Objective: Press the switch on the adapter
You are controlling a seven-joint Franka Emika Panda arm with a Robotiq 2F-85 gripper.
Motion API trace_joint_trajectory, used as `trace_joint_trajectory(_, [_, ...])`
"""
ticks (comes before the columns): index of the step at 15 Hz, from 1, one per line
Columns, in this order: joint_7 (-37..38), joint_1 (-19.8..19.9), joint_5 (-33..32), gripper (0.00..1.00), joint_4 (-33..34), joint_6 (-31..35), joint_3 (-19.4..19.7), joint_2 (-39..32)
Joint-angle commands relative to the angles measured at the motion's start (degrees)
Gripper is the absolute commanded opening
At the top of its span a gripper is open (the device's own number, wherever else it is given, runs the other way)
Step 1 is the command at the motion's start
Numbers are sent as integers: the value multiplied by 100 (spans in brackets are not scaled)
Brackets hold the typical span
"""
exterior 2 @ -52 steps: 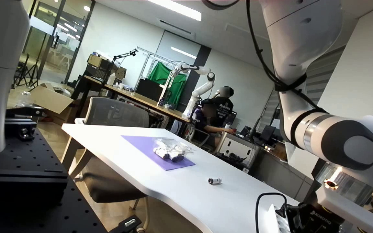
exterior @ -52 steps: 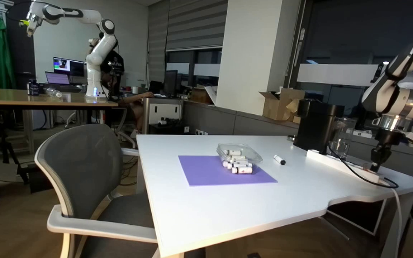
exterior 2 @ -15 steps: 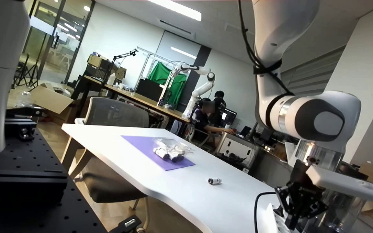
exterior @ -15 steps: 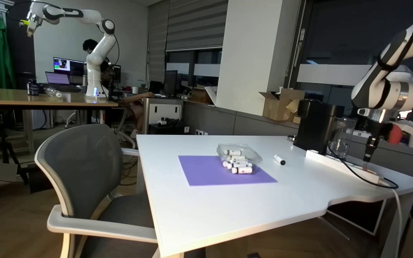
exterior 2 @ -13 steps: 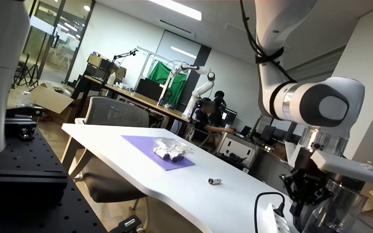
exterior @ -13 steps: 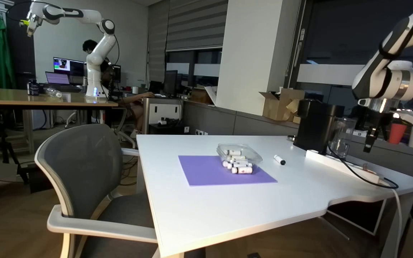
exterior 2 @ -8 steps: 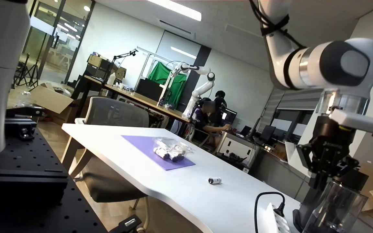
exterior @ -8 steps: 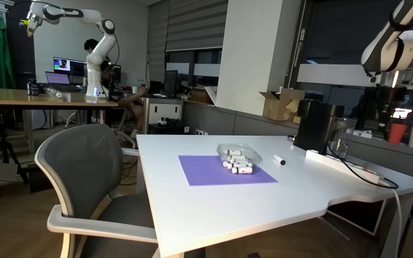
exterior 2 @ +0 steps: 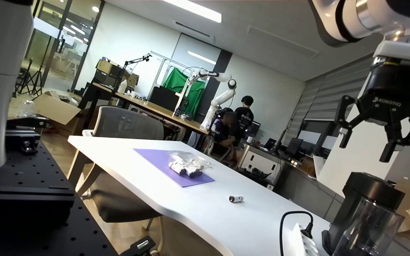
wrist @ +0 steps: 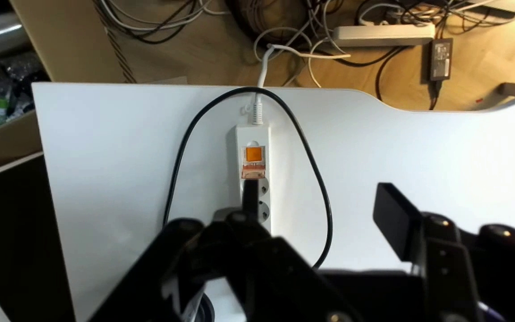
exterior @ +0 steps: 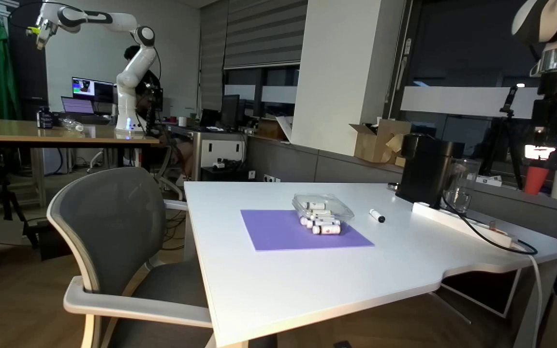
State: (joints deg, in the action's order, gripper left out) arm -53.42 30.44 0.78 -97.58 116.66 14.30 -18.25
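Note:
The adapter, a white power strip (wrist: 264, 134), lies on the white table. Its switch (wrist: 254, 154) is a bright orange square near the cord end. Beside the switch a transparent reddish flap (wrist: 253, 171) is swung back off it; this flap (exterior: 492, 224) stands up from the strip in an exterior view. My gripper (exterior 2: 366, 146) hangs high above the table, apart from the strip, with its jaws spread and nothing between them. In the wrist view one finger (wrist: 250, 197) of the gripper (wrist: 318, 197) overlaps the strip's sockets, hiding part of them; the other finger stands right of the strip.
A black cable (wrist: 324, 197) loops around the strip. Beside it stands a black machine (exterior: 423, 169) with a transparent tank (exterior 2: 372, 227). A small bottle (exterior: 376, 215) lies on the table, near a plastic box (exterior: 336, 205) of several bottles on a purple sheet (exterior: 269, 232).
From just above the strip's flap my gripper has risen well clear of it, and its jaws have gone from shut to spread. The strip and flap look unmoved over the last second.

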Motion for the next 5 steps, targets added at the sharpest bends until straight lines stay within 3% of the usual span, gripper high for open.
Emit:
trace_joint_trajectory(1, [411, -66, 239, 98, -141, -322, 173, 443])
trace_joint_trajectory(2, [131, -71, 177, 100, 39, -261, 161, 180])
trace_joint_trajectory(3, [110, -72, 190, 88, 41, -289, 189, 235])
trace_joint_trajectory(5, [95, -72, 189, 100, 40, -286, 191, 215])
